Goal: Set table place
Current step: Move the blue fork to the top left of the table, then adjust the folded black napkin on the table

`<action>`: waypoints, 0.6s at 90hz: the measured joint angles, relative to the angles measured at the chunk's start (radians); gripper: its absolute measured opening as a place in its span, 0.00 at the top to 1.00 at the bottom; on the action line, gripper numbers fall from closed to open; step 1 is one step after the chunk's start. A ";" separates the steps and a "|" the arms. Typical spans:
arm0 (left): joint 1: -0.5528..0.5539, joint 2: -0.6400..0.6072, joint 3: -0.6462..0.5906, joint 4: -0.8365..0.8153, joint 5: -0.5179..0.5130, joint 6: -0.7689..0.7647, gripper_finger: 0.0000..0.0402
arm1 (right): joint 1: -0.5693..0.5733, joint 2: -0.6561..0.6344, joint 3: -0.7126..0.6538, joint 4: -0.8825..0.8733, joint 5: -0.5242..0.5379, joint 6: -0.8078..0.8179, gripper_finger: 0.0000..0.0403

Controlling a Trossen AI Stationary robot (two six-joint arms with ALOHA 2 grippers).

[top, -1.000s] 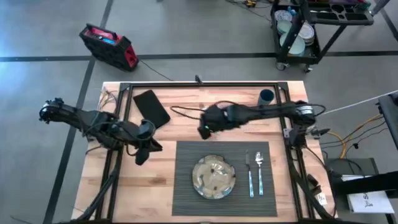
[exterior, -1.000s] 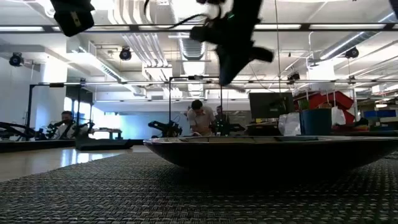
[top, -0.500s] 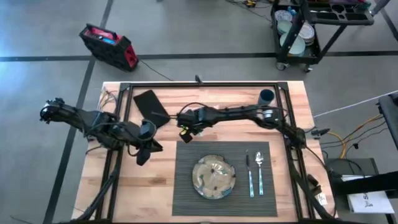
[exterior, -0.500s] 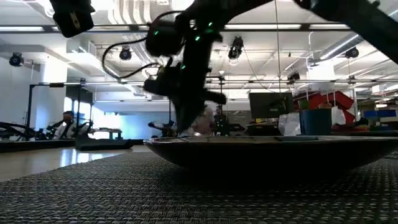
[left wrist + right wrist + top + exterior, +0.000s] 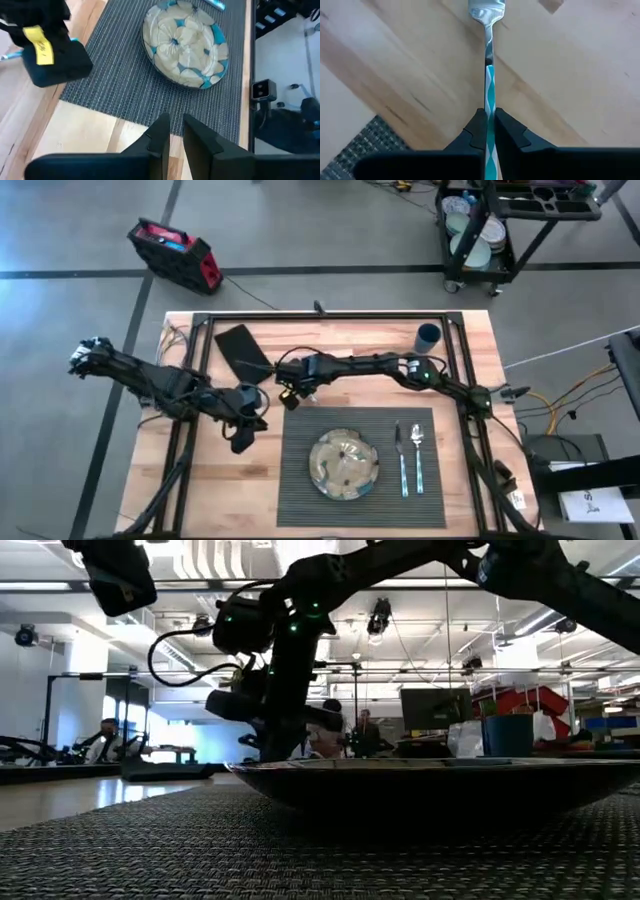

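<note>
On the near part of the desk [image 5: 200, 480] the mat [image 5: 300, 500] is laid flat, a ribbed dark grey rectangle. A flowered plate [image 5: 343, 465] is set on its middle. On the mat's right side, beside the plate and apart from it, a knife [image 5: 401, 452] and a spoon [image 5: 417, 450] with blue-patterned handles are laid parallel to each other.

Just off the mat's left edge, over bare wood, the left hand [image 5: 241, 442] is held. In its wrist view its two fingers [image 5: 161, 134] are seen drawn narrow with only a slim gap between them, and nothing is held there; the mat's edge and the plate are seen past them.

Just beyond the mat's far left corner, the right hand [image 5: 291, 398] is reached across from the right side of the desk. In its wrist view a utensil [image 5: 489, 65] with a blue-and-white handle and a metal end is pinched between the fingers [image 5: 478, 131], over bare wood, with a corner of the mat beside it. The utensil is a fork.

Farther back on the left, a black napkin [image 5: 242, 351] is laid flat on the wood. At the far right a dark blue cup [image 5: 428, 336] is stood upright.

In the low view, people [image 5: 325, 730] are seen in the room beyond the desk.
</note>
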 joint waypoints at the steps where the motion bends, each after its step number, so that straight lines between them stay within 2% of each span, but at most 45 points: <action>1: 0.000 0.003 0.000 0.000 0.000 0.000 0.91 | 0.000 -0.001 0.000 0.000 0.001 0.000 0.98; 42: 0.000 0.061 0.000 0.002 -0.002 0.047 0.91 | -0.020 -0.041 0.001 -0.018 0.005 -0.029 0.80; 47: 0.000 0.066 0.000 0.001 -0.024 0.065 0.91 | -0.024 -0.057 0.001 -0.042 0.019 -0.048 0.78; 54: 0.000 0.073 0.000 -0.011 -0.110 0.088 0.91 | -0.027 -0.091 0.001 -0.102 0.073 -0.068 0.76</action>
